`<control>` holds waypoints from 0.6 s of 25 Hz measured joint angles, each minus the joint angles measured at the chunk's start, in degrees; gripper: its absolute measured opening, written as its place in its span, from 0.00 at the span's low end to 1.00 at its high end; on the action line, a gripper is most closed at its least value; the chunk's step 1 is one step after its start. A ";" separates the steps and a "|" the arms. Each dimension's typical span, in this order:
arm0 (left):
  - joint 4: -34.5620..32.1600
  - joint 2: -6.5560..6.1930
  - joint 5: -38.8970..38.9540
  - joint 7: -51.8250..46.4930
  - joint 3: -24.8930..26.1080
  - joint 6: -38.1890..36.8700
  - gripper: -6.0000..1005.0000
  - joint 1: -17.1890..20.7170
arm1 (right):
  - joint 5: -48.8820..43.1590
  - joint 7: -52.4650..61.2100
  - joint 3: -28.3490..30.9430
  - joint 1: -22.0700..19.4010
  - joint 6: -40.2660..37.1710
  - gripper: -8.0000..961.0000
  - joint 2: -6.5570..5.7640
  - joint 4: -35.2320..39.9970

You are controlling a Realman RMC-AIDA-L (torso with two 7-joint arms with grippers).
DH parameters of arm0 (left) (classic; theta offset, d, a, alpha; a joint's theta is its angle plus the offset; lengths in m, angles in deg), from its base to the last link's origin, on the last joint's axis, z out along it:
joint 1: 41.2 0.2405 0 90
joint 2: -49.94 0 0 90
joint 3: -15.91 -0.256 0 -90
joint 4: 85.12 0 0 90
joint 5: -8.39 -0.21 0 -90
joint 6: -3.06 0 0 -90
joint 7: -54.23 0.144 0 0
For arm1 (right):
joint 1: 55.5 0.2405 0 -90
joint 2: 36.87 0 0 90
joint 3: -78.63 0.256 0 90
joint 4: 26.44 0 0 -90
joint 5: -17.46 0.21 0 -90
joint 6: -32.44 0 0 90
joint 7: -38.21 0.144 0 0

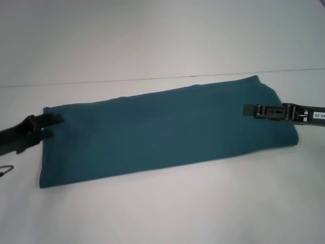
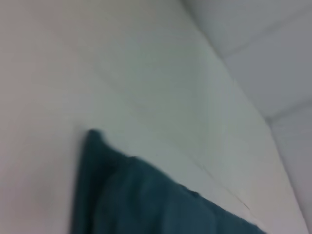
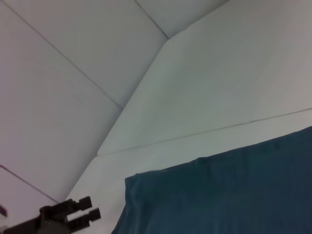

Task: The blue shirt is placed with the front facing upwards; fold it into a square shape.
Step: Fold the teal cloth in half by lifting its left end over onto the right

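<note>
The blue shirt (image 1: 167, 129) lay on the white counter (image 1: 162, 208) as a long, flat band, already folded lengthwise; no lettering, collar or label was visible. The cloth appeared soft, light and limp, likely to sag and crease unless lifted at both corners of one short end. The left gripper (image 1: 51, 125) stood at the shirt's left end, fingers slightly parted, with cloth beneath them; it gripped nothing. The right gripper (image 1: 251, 110) lay over the right end, with no hold on cloth; whether its fingers were open or closed could not be told.
</note>
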 joint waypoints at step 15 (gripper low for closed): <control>7.21 3.52 6.11 4.03 2.12 17.98 0.61 -7.41 | -0.08 -1.42 0.40 0.08 1.14 0.73 -0.04 -2.26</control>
